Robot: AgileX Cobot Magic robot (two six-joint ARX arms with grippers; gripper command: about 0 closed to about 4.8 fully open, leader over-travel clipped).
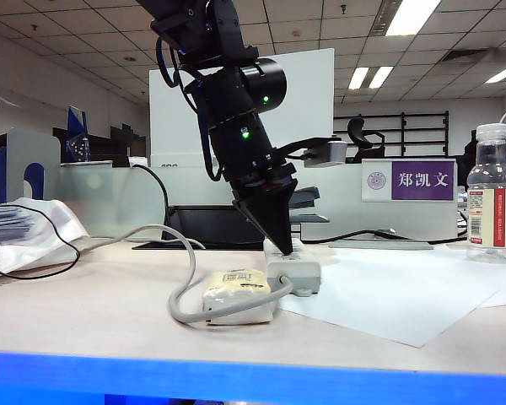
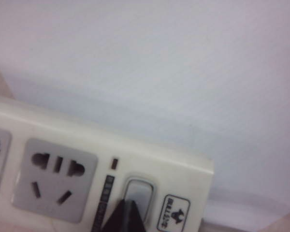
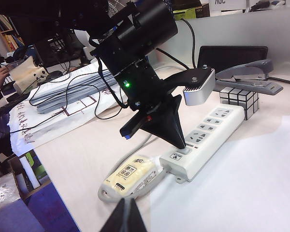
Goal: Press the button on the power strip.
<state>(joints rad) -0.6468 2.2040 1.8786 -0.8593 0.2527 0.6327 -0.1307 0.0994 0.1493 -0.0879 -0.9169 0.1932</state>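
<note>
In the exterior view, the left claw (image 1: pixel 283 245) came down from the upper left with its fingers pinched to a point on the power strip (image 1: pixel 293 268) at centre frame — a cream packet (image 1: pixel 237 295) lay just beside it on the worktop (image 1: pixel 101 295).

In the left wrist view, the clenched tip touched the button (image 2: pixel 137 194) at lower centre.

In the right wrist view, the right claw (image 3: pixel 126 216) hovered at the bottom edge — fingers closed, empty — well apart from the strip at centre right.
</note>
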